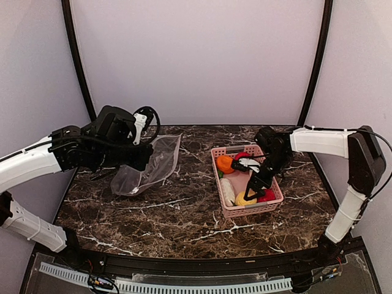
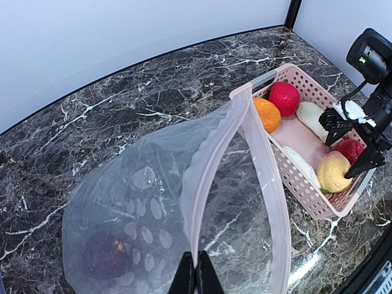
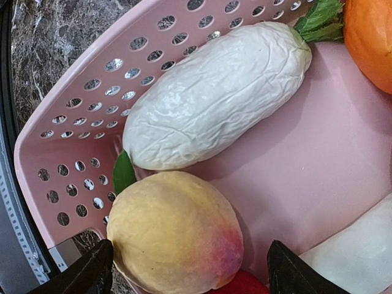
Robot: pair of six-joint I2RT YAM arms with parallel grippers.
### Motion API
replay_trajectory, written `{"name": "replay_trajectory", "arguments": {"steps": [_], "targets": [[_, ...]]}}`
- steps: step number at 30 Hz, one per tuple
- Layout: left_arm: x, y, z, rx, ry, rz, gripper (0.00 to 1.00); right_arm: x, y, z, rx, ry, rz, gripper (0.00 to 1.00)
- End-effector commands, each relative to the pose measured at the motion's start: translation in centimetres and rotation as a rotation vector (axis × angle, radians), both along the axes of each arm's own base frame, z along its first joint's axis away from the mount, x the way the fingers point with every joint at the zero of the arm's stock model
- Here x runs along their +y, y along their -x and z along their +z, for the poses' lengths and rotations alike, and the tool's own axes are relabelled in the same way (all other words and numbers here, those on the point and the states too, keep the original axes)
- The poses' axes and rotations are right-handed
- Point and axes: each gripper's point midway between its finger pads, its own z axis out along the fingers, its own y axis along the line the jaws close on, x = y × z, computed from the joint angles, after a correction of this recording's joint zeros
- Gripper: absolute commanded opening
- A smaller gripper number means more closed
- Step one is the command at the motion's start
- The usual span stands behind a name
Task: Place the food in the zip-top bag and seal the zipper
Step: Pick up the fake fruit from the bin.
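The clear spotted zip-top bag hangs from my left gripper, its bottom on the table. In the left wrist view that gripper is shut on the white zipper strip, and the mouth gapes open. A dark maroon ball lies inside the bag. My right gripper is open, low in the pink basket. Its fingers straddle a yellow ball without touching it. A white radish, an orange ball and a red ball lie beside it.
The pink basket stands at the right of the marble table, and the bag's mouth is close to its left wall. A second white radish and another red ball lie in it.
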Motion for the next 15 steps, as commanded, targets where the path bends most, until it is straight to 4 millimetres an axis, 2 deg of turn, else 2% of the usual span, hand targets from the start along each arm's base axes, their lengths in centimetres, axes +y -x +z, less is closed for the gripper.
{"name": "replay_trajectory", "arguments": {"steps": [1, 7, 12, 15], "targets": [[-0.2, 0.2, 0.0, 0.006, 0.026, -0.005, 0.01, 0.0, 0.4, -0.9, 0.025, 0.021, 0.001, 0.84], [-0.4, 0.1, -0.2, 0.011, 0.025, -0.008, 0.01, 0.0, 1.3, -1.4, 0.068, 0.016, 0.014, 0.83], [-0.5, 0.2, 0.0, 0.014, 0.035, -0.010, 0.01, 0.4, 2.3, -1.1, 0.125, -0.012, 0.032, 0.85], [-0.4, 0.2, -0.2, 0.012, 0.035, -0.005, 0.01, 0.6, 2.2, -0.8, 0.123, -0.021, 0.029, 0.80]]}}
